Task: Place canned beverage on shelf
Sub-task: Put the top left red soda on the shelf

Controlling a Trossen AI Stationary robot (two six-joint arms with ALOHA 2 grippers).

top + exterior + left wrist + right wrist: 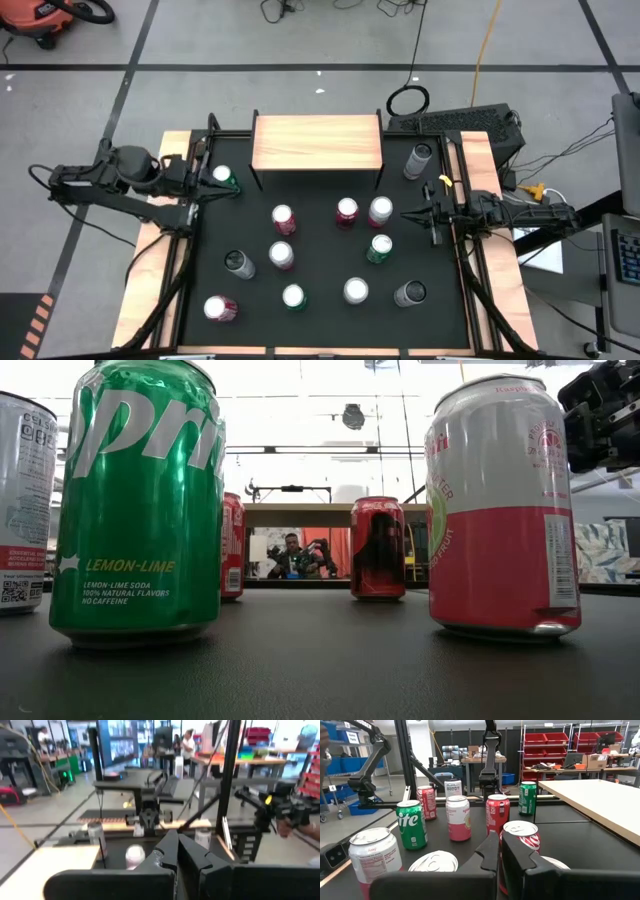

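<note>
At table's back edge, light-wood shelf [317, 142], black legs, bare top, both arms' fingers closed, empty.

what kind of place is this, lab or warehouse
Likely a robotics lab or workshop: red bin racks and workbenches stand behind the table, and cables trail over a taped floor.

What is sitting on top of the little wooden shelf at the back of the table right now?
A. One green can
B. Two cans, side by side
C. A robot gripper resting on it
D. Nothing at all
D: seen from above, the shelf's wooden top is bare, and all the cans, such as the green one, stand on the black table in front of or beside it.
</note>
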